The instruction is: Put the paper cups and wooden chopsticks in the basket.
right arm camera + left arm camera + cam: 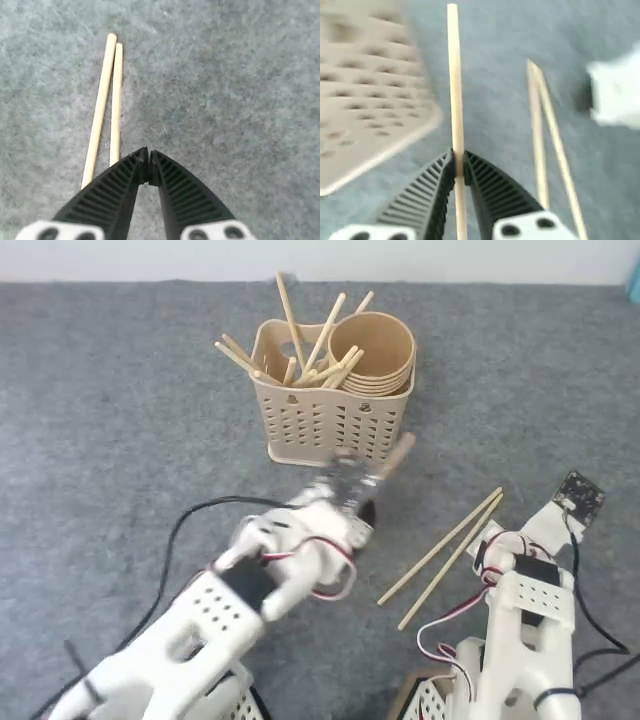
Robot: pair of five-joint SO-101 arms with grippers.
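Clearly, in the left wrist view, a single chopstick (pixel 454 90) is clamped between the jaws of the left gripper (pixel 459 162), beside the basket (pixel 365 90) wall. From above, the paper cups (pixel 375 350) are seen nested inside the basket with other chopsticks (pixel 325 335). Two loose chopsticks (pixel 107 100) are seen lying on the grey carpet (pixel 240 75) just ahead of the right gripper (pixel 149 157), whose jaws are pressed together.

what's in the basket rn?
Stacked paper cups on one side, a bunch of wooden chopsticks sticking out beside them. Basket walls hide the lower ends and floor.
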